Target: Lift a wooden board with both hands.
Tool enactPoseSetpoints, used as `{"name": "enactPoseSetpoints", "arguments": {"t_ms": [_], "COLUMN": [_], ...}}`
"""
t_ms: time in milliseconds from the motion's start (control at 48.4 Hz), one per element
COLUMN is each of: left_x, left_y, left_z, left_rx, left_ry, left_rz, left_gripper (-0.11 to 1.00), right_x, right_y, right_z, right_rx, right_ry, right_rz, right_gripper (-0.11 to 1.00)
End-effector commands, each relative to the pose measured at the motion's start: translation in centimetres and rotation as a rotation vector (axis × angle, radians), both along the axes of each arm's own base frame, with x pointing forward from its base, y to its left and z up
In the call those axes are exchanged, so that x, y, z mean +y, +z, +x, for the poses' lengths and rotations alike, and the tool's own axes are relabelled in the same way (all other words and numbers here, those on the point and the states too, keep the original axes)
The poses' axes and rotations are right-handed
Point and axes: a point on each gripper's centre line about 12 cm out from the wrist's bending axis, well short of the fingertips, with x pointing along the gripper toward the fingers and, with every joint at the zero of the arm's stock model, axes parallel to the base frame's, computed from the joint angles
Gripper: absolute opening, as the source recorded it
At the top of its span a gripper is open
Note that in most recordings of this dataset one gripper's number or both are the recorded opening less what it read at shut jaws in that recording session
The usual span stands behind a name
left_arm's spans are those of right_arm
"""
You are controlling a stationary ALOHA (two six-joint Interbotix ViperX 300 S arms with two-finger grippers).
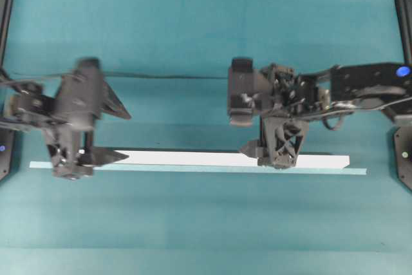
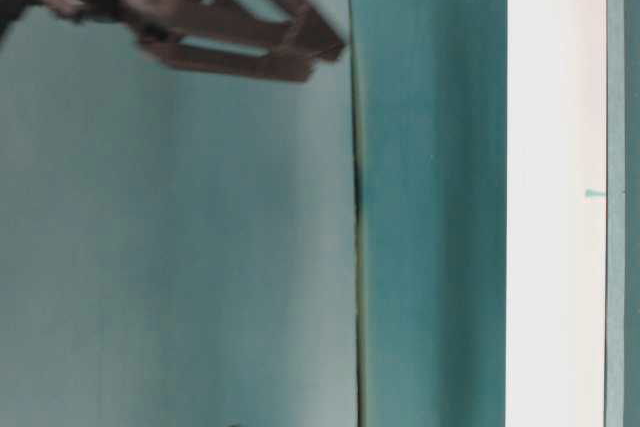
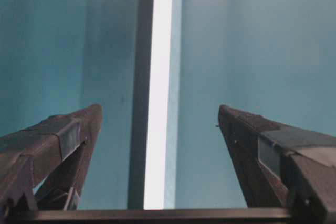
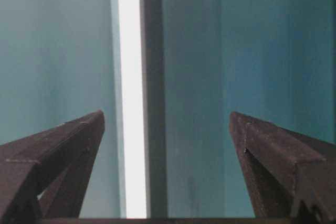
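The wooden board, long, flat and white, lies across the teal table. My left gripper hovers over its left part, open, with nothing held. In the left wrist view the board runs between the spread fingers of the left gripper, without touching them. My right gripper is over the board's right half, also open. In the right wrist view the board lies between the right gripper's fingers, nearer the left finger. The table-level view shows the board at the right.
A thin pale teal strip runs along the board's near edge. A dark seam crosses the table behind the grippers. Black arm mounts stand at the right edge and the left edge. A dark gripper finger shows at the table-level view's top left.
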Motion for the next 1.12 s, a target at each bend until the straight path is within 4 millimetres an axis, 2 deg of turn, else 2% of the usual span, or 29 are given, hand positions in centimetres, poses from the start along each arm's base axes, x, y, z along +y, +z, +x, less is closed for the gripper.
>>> {"name": "enactPoseSetpoints", "arguments": {"t_ms": [0,227,496,786,951,1096], "left_x": [0.0,0.1,0.1,0.0,0.1,0.1], "left_y": [2.1,3.8,5.9,7.4,7.9,9.1], "left_z": [-0.4,-1.7,-2.5,-2.9,-3.3,-3.5], "left_rx": [-0.08,-0.161,-0.279,-0.385,-0.408,-0.485], "left_ry": [0.0,0.001,-0.002,-0.002,-0.002,-0.001], "left_rz": [0.0,-0.003,-0.004,-0.007,-0.008,-0.01], "left_gripper": [0.99,0.99,0.99,0.99,0.99,0.99], "right_x": [0.0,0.0,0.0,0.0,0.0,0.1], "right_y": [1.8,3.6,6.2,9.0,9.8,10.1], "right_z": [0.4,0.2,-1.1,-3.0,-4.4,-5.5], "right_rx": [-0.069,-0.144,-0.251,-0.482,-0.587,-0.618], "right_ry": [-0.004,-0.003,-0.007,-0.018,-0.024,-0.024], "right_rz": [-0.002,-0.009,-0.014,-0.029,-0.035,-0.036], "right_gripper": [0.94,0.94,0.94,0.94,0.94,0.94]}}
